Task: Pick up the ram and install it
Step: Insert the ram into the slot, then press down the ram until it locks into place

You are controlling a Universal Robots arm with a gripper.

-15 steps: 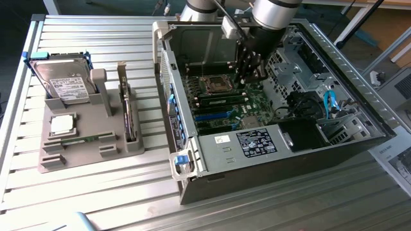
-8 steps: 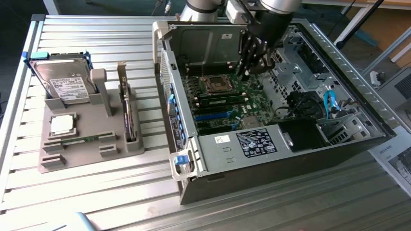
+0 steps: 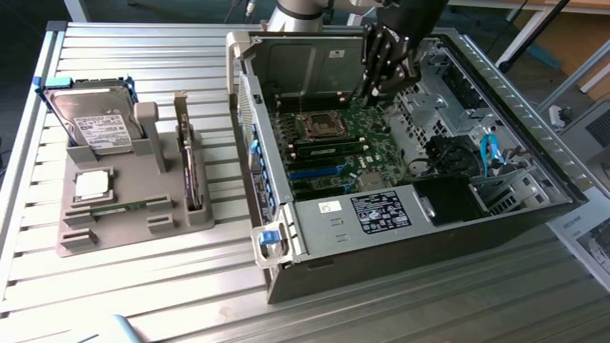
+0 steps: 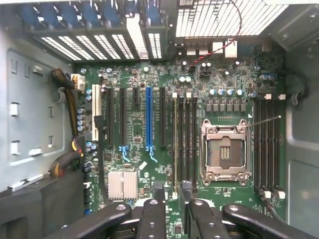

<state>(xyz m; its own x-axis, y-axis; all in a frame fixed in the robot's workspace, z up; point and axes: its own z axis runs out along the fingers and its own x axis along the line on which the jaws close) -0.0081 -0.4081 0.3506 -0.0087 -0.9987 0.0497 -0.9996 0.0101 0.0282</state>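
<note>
Arm over the open case, ram set in a slot

The black gripper [image 3: 389,68] hangs above the green motherboard [image 3: 333,139] inside the open grey computer case [image 3: 401,236], fingers slightly apart and empty. Another thin green ram stick [image 3: 124,208] lies on the grey holder tray [image 3: 114,232], far off at the exterior view's left. One silver hard drive [image 3: 96,125], one square processor chip [image 3: 91,184].
</note>
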